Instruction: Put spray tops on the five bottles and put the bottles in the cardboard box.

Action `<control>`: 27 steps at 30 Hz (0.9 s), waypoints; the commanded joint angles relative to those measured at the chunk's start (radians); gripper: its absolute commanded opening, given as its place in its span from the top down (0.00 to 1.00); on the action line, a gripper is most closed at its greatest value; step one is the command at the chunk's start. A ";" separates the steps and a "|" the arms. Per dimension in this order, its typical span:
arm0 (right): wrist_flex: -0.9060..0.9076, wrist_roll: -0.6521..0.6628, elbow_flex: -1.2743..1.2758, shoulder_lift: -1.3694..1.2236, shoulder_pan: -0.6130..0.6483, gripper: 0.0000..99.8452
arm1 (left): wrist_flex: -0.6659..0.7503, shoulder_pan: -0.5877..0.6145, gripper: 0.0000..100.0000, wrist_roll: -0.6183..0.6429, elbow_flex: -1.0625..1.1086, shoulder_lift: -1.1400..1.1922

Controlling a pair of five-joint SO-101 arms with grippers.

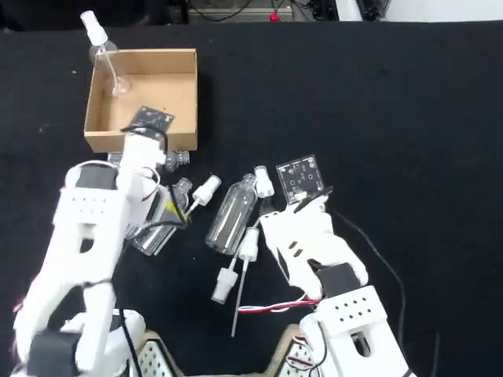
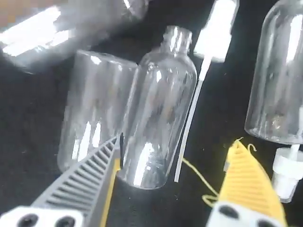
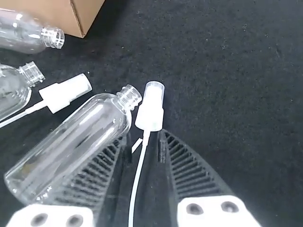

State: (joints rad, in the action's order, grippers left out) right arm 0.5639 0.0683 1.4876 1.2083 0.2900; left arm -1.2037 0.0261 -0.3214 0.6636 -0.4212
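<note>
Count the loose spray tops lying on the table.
4 spray tops: one lies left of the middle bottle, one by its neck between the fingers of the right gripper, two near its base. The arms may hide more.

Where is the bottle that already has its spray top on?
In the high view the capped bottle sits in the far left corner of the cardboard box, its spray head above the rim.
</note>
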 commanded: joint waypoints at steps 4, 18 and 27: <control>-0.025 -0.009 -0.028 0.008 0.014 0.90 | -0.006 -0.016 0.66 -0.005 -0.143 0.104; -0.025 -0.009 -0.028 0.008 0.014 0.90 | 0.086 -0.010 0.66 -0.009 -0.162 0.293; -0.025 -0.009 -0.028 0.008 0.014 0.90 | 0.107 0.007 0.66 -0.006 -0.160 0.304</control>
State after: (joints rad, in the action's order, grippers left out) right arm 0.5639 0.0683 1.4876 1.2083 0.2900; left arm -1.1239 0.0245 -0.3261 0.5577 -0.1128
